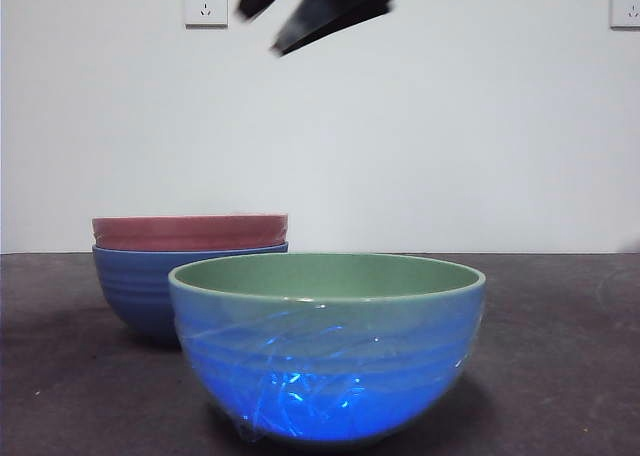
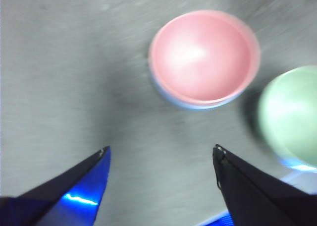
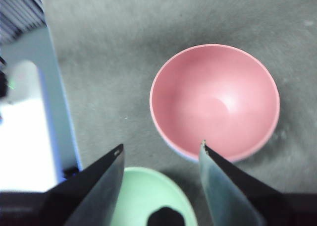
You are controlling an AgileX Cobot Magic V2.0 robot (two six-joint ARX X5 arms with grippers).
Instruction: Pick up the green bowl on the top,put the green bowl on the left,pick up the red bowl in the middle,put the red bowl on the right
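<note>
Front view, green bowl alone on bench, near red bowl nested in blue bowl, both grippers' fingers released, empty above.

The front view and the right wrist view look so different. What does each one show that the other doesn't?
Only the front view shows the white wall with its sockets, the blue bowl's outer wall under the red bowl, and the green bowl's glossy blue side. Only the right wrist view looks down into the red bowl, shows the right gripper with open jaws, and a white object at the table's edge. Both show the red and green bowls standing apart on the dark table.
</note>
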